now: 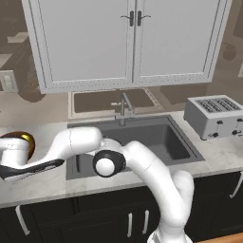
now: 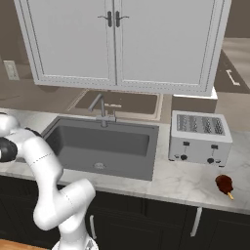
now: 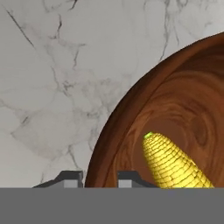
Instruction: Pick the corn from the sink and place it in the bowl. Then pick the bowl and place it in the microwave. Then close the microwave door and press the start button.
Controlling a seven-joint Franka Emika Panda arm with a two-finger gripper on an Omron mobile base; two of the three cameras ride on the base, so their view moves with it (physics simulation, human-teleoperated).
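In the left base view, the white arm reached left across the front of the large dark grey rectangular sink (image 1: 142, 137), and its hand hung over the round, glossy reddish-brown wooden bowl (image 1: 24, 141) at the far left of the pale marbled surface (image 1: 223, 154). The hand hid the fingers there, so I could not tell their spread. I counted one silver faucet (image 1: 124, 108) behind the basin, one silver four-slot toaster (image 1: 217, 116) to its right, and two white cabinet doors (image 1: 128, 38) overhead.

From the right base view, the basin lay bare down to its round drain (image 2: 99, 166). One toaster stood just right of it, and one small brown treat on a stick (image 2: 225, 185) lay on the surface nearer the front edge, well apart from the arm's reach.

In the hand view, the two dark fingers (image 3: 130, 178) stood a narrow way apart with the bowl's rim running between them, one tip outside the wall and one inside; whether they pressed the wood I could not tell. One short yellow corn cob (image 3: 173, 162) lay inside the bowl, just beside the inner tip. Nothing stood in the way.
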